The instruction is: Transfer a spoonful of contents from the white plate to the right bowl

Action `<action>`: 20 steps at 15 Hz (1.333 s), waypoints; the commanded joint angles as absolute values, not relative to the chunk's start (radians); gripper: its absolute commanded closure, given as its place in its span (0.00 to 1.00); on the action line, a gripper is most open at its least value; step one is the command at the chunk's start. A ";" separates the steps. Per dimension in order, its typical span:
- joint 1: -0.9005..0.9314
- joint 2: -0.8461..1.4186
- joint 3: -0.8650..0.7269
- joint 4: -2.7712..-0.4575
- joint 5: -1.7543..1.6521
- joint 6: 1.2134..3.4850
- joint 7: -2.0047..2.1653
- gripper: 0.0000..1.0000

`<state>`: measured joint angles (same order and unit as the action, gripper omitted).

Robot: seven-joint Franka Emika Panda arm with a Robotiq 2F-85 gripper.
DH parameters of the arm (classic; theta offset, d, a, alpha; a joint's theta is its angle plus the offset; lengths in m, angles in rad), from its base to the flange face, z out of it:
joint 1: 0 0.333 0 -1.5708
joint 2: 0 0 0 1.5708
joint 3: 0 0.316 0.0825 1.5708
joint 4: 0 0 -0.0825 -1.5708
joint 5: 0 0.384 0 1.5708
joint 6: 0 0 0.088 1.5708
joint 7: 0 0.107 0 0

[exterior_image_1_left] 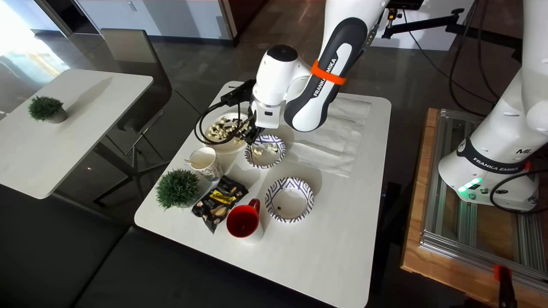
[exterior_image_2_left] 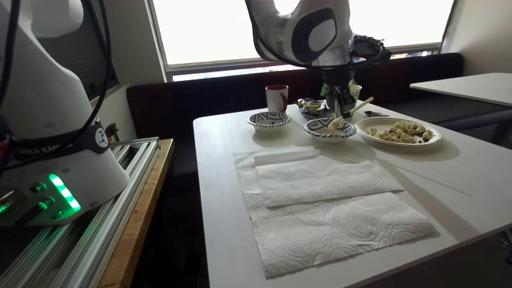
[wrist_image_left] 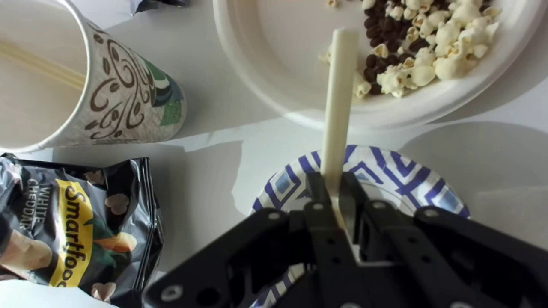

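Note:
My gripper (wrist_image_left: 336,184) is shut on the pale handle of a spoon (wrist_image_left: 340,85). In an exterior view the gripper (exterior_image_2_left: 347,114) hangs over the blue-patterned bowl (exterior_image_2_left: 328,138) beside the plate, the right one of two there. The spoon's head points down into that bowl with popcorn (exterior_image_2_left: 335,123) at it; I cannot tell whether it touches the bowl. Some popcorn (exterior_image_1_left: 272,148) shows inside the bowl. The white plate (wrist_image_left: 274,55) holds the contents (wrist_image_left: 428,60), popcorn and dark brown bits. In the wrist view the fingers hide much of the bowl (wrist_image_left: 428,184) and the spoon's head.
A second patterned bowl (exterior_image_1_left: 287,201) has a dark speck in it. A red-lined mug (exterior_image_1_left: 244,222), a snack bag (exterior_image_1_left: 220,199), a plant (exterior_image_1_left: 177,188) and a paper cup (exterior_image_1_left: 205,162) with a stick stand close by. Paper towels (exterior_image_2_left: 340,220) lie flat on the table.

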<state>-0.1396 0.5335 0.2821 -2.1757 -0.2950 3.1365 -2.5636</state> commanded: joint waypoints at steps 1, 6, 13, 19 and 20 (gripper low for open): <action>-0.193 0.480 0.309 -2.266 -0.333 3.231 -2.609 0.97; -0.221 0.463 0.316 -2.323 -0.357 3.352 -2.646 0.97; -0.223 0.454 0.312 -2.353 -0.385 3.463 -2.669 0.97; -0.423 0.405 0.547 -2.394 -0.381 3.301 -2.539 0.97; -0.503 0.396 0.632 -2.409 -0.373 3.273 -2.513 0.97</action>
